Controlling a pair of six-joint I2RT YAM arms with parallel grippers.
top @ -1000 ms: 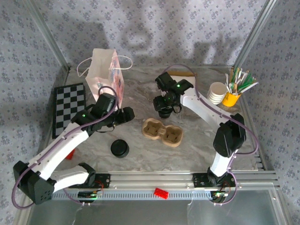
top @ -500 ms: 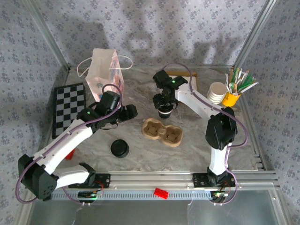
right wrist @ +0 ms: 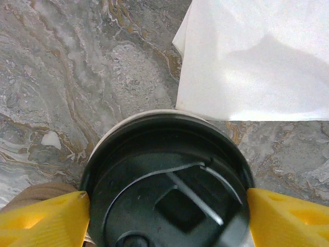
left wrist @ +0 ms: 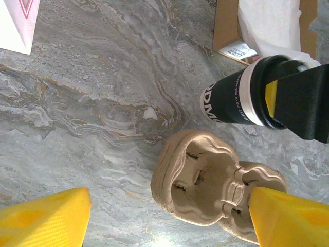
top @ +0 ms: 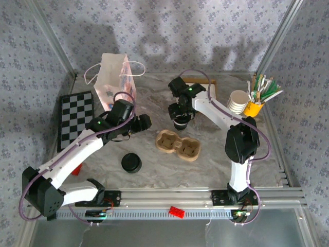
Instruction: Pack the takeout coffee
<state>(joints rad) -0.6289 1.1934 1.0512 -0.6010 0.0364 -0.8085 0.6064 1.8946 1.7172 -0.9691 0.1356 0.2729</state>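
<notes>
Gripping the takeout coffee (right wrist: 169, 175) by its black lid, the right hand (right wrist: 167, 206) sets one yellow fingertip (right wrist: 43, 218) against each side of the rim, so its jaws stand wide with the cup filling the gap between them. The cup sits directly under this hand, upright, with a dark lettered side and a pale band just below the lid. Whether its base touches the marbled tabletop (left wrist: 92, 92) or hangs just above it, I cannot tell. A sheet of white paper (right wrist: 252, 56) lies beyond the hand's fingertips, near the cup.

From overhead, the right hand (top: 181, 119) and the cup sit just behind the cardboard cup carrier (top: 178, 145), close to it but not in it; both wells are bare.

The left hand (left wrist: 164, 221) is spread wide and holds nothing. In its own view the carrier (left wrist: 205, 180) lies between and ahead of its two yellow fingertips, with the takeout coffee (left wrist: 231, 100) past the carrier, toward the right fingertip. The left hand (top: 141, 122) hovers to the carrier's left. Behind it stands a paper bag (top: 115, 82), and on its near side a loose black lid (top: 131, 162) rests on the tabletop, well apart from the cup.
</notes>
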